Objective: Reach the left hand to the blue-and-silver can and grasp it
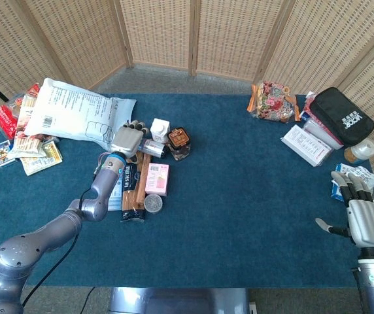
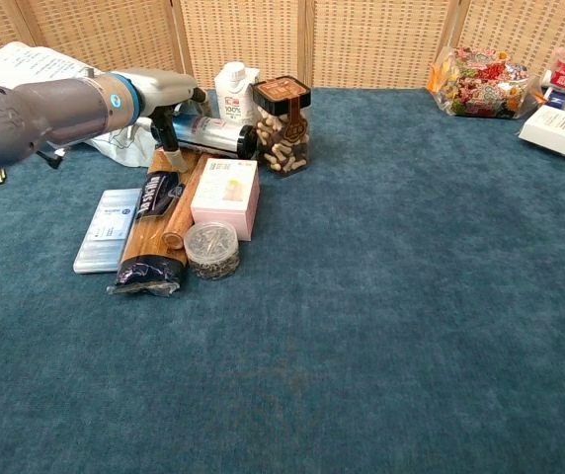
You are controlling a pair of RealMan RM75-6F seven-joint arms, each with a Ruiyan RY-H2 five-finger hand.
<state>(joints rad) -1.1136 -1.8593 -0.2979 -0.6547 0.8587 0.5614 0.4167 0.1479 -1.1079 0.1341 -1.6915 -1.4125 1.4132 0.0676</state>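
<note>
I am bringing my left hand (image 1: 127, 139) over the blue-and-silver can (image 2: 213, 135), which is lying on its side toward the far left part of the worktop (image 1: 252, 196), between a white bag (image 1: 76, 112) and a jar of nuts (image 2: 282, 125). The reach looks nearly done — the grasp itself is what remains. The fingers are draping over the can's left end, the thumb (image 2: 172, 148) pointing down in front of it, but I cannot tell whether they are gripping yet. Next, I judge, they need to wrap round the barrel without nudging the small white carton (image 2: 232, 89) just behind. The head view is showing the hand's back hiding that end — the chest view is showing the can's side and thumb. My right hand (image 1: 363, 219) is lying open, empty, near the right edge.
</note>
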